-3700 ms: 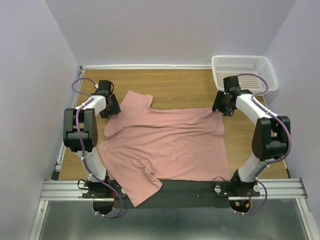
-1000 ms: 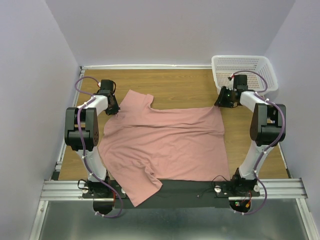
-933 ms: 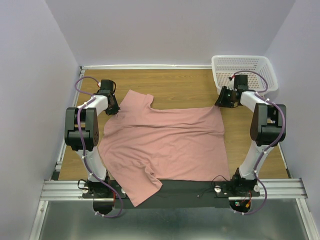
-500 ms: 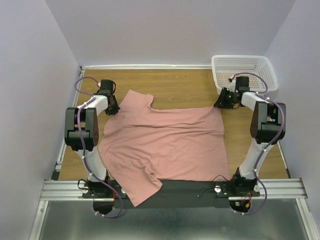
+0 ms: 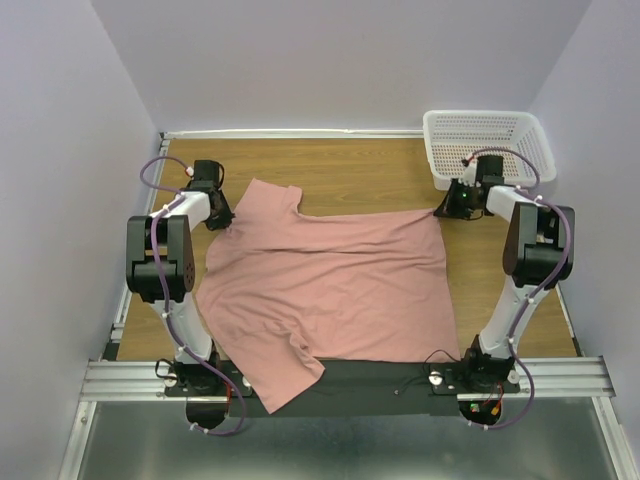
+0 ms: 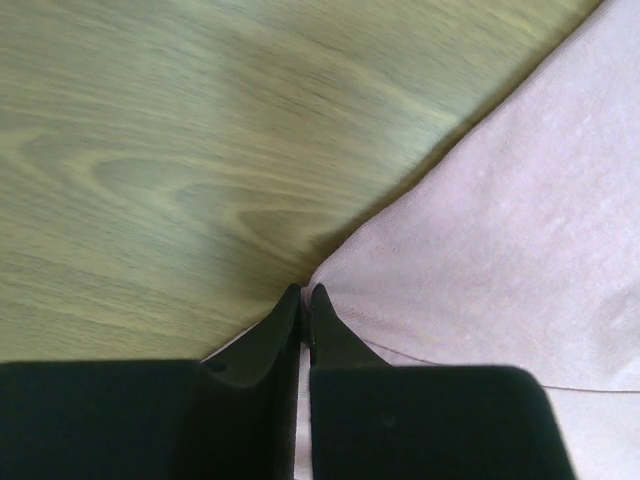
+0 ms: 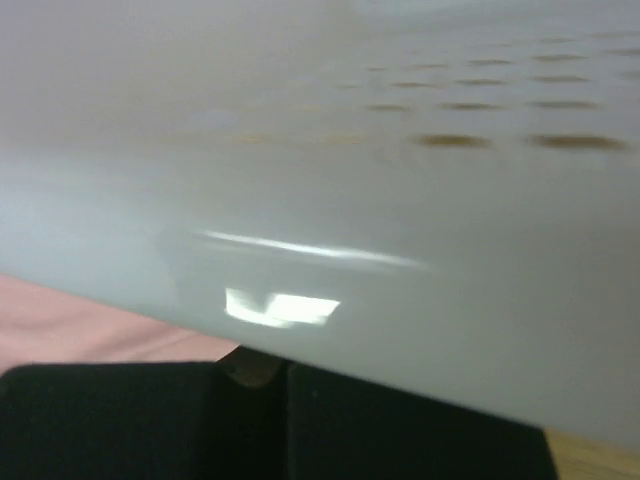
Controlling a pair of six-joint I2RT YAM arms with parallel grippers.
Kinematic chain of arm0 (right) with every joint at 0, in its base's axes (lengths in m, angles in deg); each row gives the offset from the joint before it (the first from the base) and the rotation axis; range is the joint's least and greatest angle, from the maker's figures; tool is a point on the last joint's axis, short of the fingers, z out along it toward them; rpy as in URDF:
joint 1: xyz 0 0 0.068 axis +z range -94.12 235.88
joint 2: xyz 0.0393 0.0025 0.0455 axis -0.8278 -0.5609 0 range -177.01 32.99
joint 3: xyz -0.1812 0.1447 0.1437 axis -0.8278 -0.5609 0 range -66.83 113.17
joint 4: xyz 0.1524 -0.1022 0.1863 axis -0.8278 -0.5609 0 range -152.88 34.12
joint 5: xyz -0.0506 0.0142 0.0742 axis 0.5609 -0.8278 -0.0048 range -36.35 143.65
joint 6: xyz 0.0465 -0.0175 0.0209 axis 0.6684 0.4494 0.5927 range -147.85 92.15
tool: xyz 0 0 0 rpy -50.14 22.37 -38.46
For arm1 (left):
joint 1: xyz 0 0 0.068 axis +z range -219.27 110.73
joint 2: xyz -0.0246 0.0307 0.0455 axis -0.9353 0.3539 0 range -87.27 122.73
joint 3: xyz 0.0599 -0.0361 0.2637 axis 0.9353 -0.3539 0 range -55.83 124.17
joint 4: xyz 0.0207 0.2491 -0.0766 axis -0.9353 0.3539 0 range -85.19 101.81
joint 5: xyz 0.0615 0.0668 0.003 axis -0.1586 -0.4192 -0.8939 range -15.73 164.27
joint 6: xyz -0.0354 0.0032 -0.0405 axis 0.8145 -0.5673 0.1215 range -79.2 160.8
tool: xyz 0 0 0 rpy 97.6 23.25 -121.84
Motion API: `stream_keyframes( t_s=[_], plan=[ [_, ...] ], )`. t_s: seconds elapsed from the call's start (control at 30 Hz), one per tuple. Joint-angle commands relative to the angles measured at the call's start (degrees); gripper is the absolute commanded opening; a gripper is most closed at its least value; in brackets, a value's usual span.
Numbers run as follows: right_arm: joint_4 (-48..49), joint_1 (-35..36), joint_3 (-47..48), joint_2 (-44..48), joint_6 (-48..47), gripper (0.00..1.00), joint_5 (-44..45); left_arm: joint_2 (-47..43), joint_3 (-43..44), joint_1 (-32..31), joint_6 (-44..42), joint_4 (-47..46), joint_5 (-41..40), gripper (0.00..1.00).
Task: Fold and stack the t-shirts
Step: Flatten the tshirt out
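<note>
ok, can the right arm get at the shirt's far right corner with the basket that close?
Probably yes. The right gripper sits at that corner of the shirt, jaws shut. The basket stands just beyond, filling the wrist view, but does not cover the corner.

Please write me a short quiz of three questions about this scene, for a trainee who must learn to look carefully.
1. True or false: the t-shirt lies inside the white basket.
2. Choose one: where on the table does the basket stand? A) near left corner B) far right corner C) middle
3. Short answer: which arm's gripper is right beside the basket?

Key
1. False: it lies spread flat on the table, outside the basket.
2. B.
3. The right gripper, at the shirt's far right corner.
</note>
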Motion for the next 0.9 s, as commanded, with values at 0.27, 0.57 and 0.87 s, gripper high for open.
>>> stream_keyframes(
  t_s=[0.27, 0.57, 0.87],
  plan=[
    [0.7, -4.2, -0.2, 1.2, 3.8, 0.01, 2.5, -2.3, -5.0, 5.5, 3.6, -1.9, -0.2, 0.00],
    [0.7, -3.4, 4.8, -0.5, 5.0, 0.13, -2.5, -2.1, -3.6, 5.1, 1.3, -2.7, 2.8, 0.00],
    [0.3, 0.2, 2.8, 0.9, -0.6, 0.63, 3.6, -1.1, -2.8, 3.5, 0.5, -2.8, 3.9, 0.00]
  ],
)
